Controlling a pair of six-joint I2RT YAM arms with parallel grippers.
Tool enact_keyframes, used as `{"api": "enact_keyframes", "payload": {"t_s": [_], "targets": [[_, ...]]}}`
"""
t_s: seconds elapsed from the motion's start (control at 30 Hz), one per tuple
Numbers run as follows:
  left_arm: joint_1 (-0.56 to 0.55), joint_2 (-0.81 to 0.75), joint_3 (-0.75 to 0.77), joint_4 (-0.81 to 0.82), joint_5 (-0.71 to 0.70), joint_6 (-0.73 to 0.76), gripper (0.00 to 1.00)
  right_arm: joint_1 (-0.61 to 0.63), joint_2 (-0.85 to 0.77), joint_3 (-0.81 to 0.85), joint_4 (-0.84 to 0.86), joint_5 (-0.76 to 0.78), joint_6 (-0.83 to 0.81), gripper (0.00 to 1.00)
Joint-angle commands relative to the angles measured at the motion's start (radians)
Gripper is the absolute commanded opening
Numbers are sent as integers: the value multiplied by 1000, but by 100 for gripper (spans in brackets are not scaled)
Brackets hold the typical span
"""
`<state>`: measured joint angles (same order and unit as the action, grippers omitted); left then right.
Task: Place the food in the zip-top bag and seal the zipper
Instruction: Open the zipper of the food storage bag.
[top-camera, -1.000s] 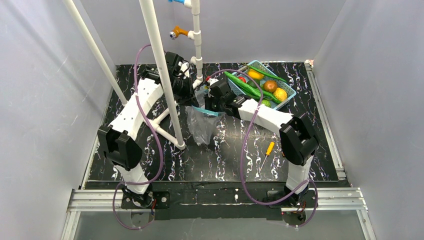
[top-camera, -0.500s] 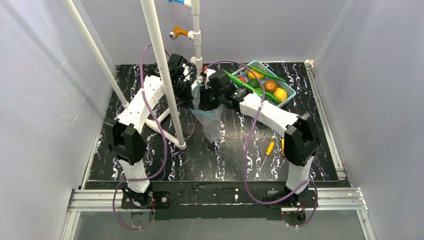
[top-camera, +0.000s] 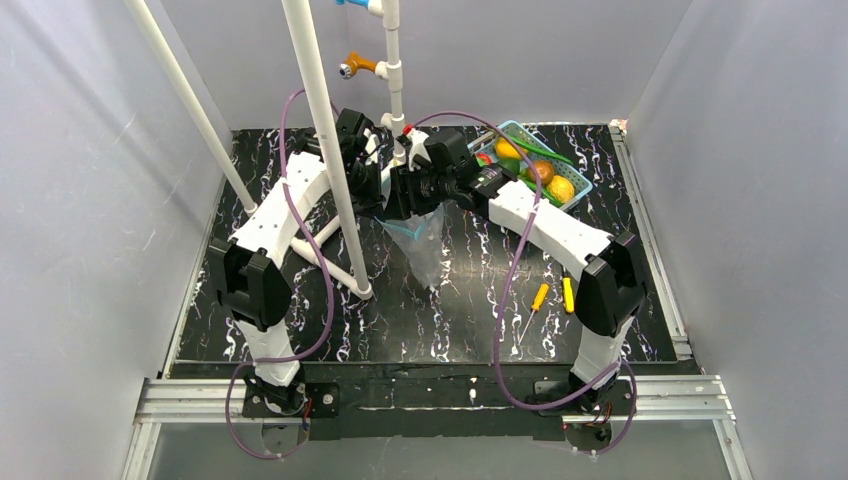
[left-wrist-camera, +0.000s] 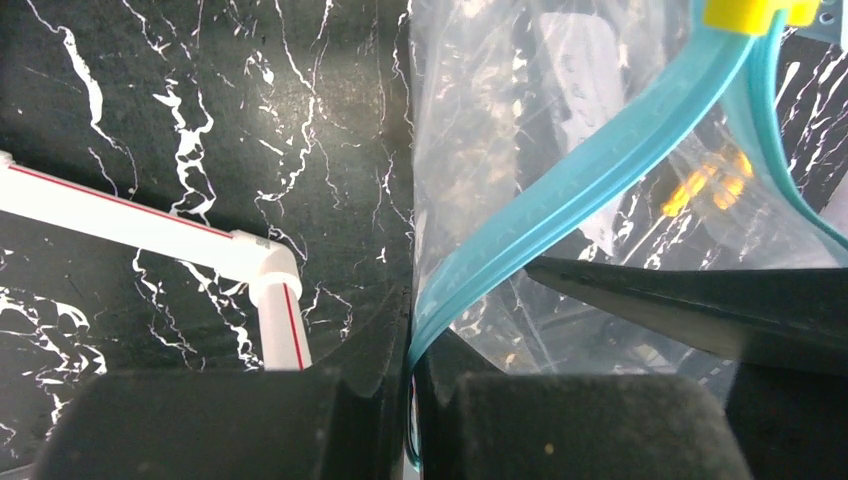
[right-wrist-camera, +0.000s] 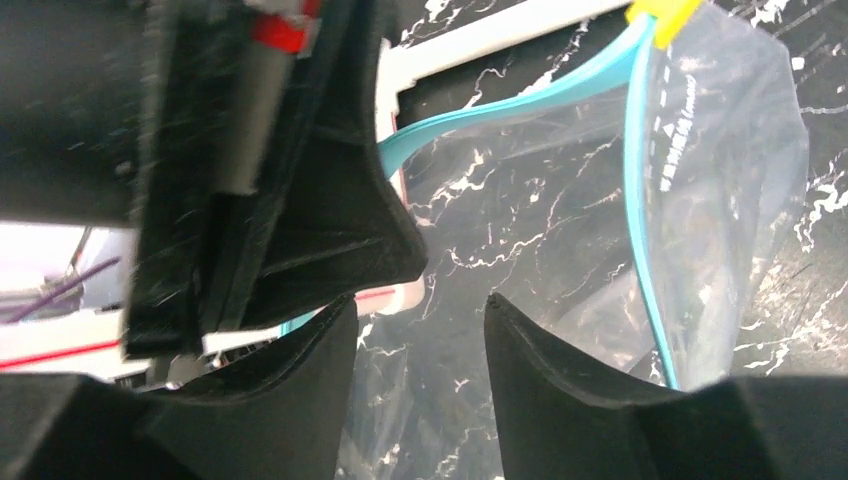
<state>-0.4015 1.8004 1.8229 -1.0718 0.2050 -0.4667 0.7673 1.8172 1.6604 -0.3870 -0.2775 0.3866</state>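
Note:
The clear zip-top bag (top-camera: 425, 250) hangs from its mouth over the table. My left gripper (top-camera: 378, 198) is shut on the teal zipper strip (left-wrist-camera: 560, 190), pinched at my fingertips (left-wrist-camera: 412, 335). A yellow slider (left-wrist-camera: 745, 12) sits on the strip's far end. My right gripper (top-camera: 402, 195) is open right beside the left one, its jaws (right-wrist-camera: 420, 310) apart over the bag's film (right-wrist-camera: 700, 180) near the zipper (right-wrist-camera: 640, 220). The food lies in the light-blue basket (top-camera: 578, 182): green pods (top-camera: 535, 150), a brown-orange fruit (top-camera: 541, 170), a yellow-orange fruit (top-camera: 561, 188), a red piece (top-camera: 487, 158).
A white pipe frame (top-camera: 325, 130) stands just left of the grippers, its foot (left-wrist-camera: 150, 225) on the black marbled table (top-camera: 420, 330). Two yellow-handled screwdrivers (top-camera: 537, 297) (top-camera: 568, 294) lie near the right arm's base. Grey walls enclose the table.
The bag still hangs from the left gripper. The right gripper moved left to the bag's mouth beside the left gripper. A second screwdriver came into view.

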Motion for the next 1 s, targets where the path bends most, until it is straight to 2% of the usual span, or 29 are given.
{"api": "enact_keyframes", "payload": {"t_s": [0.0,0.2,0.33,0.47,0.57,0.73,0.87,0.97], "targets": [[0,-55,36,-54,15,23,0,7,-110,6,89,-152,-82,62],[0,-57,38,-95,-35,49,0,7,-205,-71,246,-258,-73,76],[0,-60,59,-103,-61,50,0,7,-226,-81,316,-243,20,79],[0,-59,83,-109,-84,45,0,-2,-271,-81,240,-42,32,80],[-2,-36,140,-165,-178,43,0,-48,-301,-70,132,80,39,80],[-4,-13,226,-243,-298,52,0,-111,-335,-126,52,127,-12,80],[-13,28,252,-270,-349,66,0,-207,-352,-199,26,160,25,81],[-19,71,233,-244,-322,66,0,-287,-336,-215,-17,198,24,83]]}}
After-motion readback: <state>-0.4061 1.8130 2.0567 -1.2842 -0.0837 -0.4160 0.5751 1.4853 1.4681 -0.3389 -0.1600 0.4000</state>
